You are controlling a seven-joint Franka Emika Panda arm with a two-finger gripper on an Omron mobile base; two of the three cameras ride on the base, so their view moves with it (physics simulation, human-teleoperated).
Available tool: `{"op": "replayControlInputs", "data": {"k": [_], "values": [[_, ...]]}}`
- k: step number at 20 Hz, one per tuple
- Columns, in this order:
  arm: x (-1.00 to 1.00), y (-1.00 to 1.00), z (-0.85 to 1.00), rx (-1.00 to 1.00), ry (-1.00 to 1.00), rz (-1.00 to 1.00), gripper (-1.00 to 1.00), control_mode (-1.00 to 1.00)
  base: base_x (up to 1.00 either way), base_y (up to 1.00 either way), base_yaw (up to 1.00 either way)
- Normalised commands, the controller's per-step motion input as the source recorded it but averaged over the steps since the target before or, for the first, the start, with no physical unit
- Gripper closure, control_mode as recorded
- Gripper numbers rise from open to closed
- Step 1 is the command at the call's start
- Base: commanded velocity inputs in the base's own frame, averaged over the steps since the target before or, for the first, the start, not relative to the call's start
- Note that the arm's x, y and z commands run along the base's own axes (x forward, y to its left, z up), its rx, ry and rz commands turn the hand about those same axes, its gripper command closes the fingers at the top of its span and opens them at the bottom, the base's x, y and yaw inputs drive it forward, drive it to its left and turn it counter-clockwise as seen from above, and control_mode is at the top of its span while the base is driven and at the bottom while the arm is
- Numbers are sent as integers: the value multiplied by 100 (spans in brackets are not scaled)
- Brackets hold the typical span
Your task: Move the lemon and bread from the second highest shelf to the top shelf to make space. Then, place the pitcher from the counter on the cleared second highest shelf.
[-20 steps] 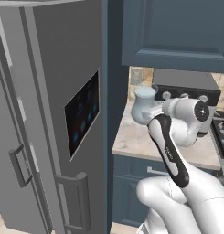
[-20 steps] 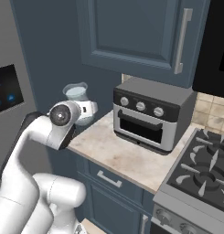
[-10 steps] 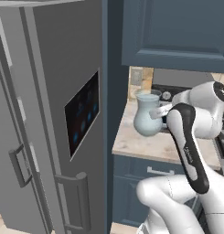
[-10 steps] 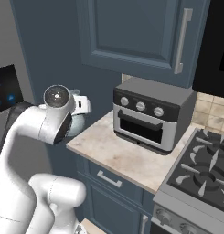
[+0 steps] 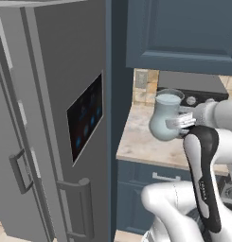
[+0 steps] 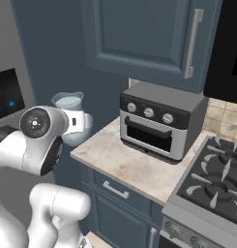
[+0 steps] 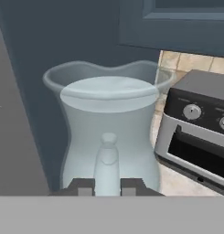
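Hand view: the gripper [image 7: 107, 186] is clamped on the handle of the pitcher [image 7: 109, 123], which stands upright directly ahead of the finger tips. Left base view places the pitcher [image 5: 165, 116] in the air above the counter [image 5: 150, 142], right of the open refrigerator door [image 5: 65, 118]. Farther right on the counter stands the toaster oven [image 6: 161, 121].

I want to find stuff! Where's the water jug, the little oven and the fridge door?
pitcher [image 5: 164, 124], left base view, on its round belly.
toaster oven [image 6: 158, 127], right base view, on its front door.
fridge door [image 5: 51, 118], left base view, on its grey front.
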Motion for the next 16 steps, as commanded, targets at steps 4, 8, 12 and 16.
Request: {"op": "replayControlInputs", "data": {"k": [4, 8, 12, 16], "values": [[-15, 0, 14, 1, 0, -34, 100, -100, 0, 0, 0], [-2, 0, 3, 0, 0, -28, 100, -100, 0, 0, 0], [0, 0, 0, 0, 0, -9, 100, -100, 0, 0, 0], [0, 0, 0, 0, 0, 0, 100, -100, 0, 0, 0]]}}
